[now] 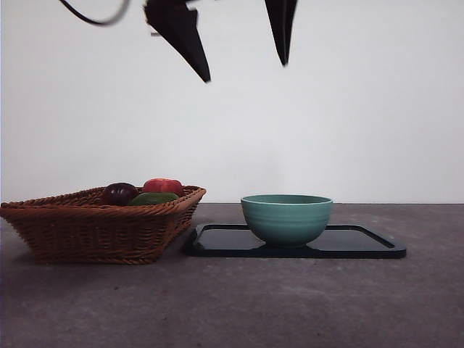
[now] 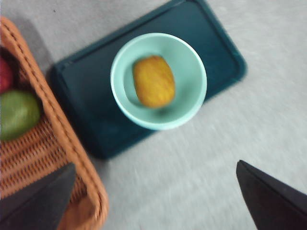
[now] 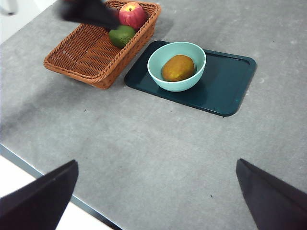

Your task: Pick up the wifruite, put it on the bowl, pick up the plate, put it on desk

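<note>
The orange-brown wifruite point(image 2: 153, 81) point(image 3: 178, 67) lies inside the mint-teal bowl point(image 1: 286, 217) point(image 2: 191, 60) point(image 3: 176, 86); in the front view the bowl's wall hides it. The bowl stands on the dark rectangular plate point(image 1: 355, 243) point(image 2: 216, 43) point(image 3: 228, 81), which rests on the desk point(image 1: 232, 304) point(image 3: 144, 139). High above the bowl and the basket's edge, my left gripper point(image 1: 245, 71) point(image 2: 156, 164) is open and empty. My right gripper point(image 3: 157, 163) is open and empty, far back over the desk's near edge.
A brown wicker basket point(image 1: 94, 225) point(image 2: 29, 143) point(image 3: 86, 52) sits just left of the plate, almost touching it. It holds a red apple point(image 1: 163, 185) point(image 3: 132, 14), a green fruit point(image 1: 154, 198) point(image 2: 18, 114) point(image 3: 122, 35) and a dark purple fruit point(image 1: 119, 193).
</note>
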Controlling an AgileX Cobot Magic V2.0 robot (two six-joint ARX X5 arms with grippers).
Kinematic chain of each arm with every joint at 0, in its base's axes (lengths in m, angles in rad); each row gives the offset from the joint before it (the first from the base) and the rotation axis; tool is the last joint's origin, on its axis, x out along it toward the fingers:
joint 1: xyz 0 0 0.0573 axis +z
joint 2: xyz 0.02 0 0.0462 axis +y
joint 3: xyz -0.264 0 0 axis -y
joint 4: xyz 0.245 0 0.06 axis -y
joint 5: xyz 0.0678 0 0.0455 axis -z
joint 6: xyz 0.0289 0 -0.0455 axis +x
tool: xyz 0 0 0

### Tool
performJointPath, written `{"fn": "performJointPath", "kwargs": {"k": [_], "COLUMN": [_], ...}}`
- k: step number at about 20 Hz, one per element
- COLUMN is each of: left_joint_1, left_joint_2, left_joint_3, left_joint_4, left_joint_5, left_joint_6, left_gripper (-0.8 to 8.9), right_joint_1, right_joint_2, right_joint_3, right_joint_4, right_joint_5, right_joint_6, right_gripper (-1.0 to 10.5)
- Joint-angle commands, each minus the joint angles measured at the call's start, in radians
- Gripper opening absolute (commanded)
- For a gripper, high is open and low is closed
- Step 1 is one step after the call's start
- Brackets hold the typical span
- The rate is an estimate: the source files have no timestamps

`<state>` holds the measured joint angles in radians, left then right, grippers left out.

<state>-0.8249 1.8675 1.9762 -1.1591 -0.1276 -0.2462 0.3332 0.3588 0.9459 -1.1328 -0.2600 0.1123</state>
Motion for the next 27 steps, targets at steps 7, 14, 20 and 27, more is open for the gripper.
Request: {"fn": "performJointPath", "kwargs": {"k": [7,14,20,27], "left_joint_1": [0.059,0.076,0.077,0.077], "left_joint_2": [0.356,0.463,0.52,0.567], "left_joint_3": [0.345,0.345,0.345,0.345], "left_joint_4": [-0.052,0.08,0.103,0.117], "left_joint_5": [0.125,0.169,0.169,0.162], "left_joint_6": [0.059,0.076,0.082,0.103], "left_gripper": [5.54,5.54,5.53,5.52], "right_joint_1": [0.005,0.005,0.005,0.005], "right_joint_2": [0.003,0.003,0.003,0.003], "right_joint_3": [0.007,0.007,0.007,0.007], "right_joint_4": [0.009,0.009,0.004,0.002], "right_joint_5": [0.0,0.0,0.0,0.0], "right_joint_6": [0.012,0.012,0.012,0.015], "right_gripper": [5.3,5.3,5.3,5.3]}}
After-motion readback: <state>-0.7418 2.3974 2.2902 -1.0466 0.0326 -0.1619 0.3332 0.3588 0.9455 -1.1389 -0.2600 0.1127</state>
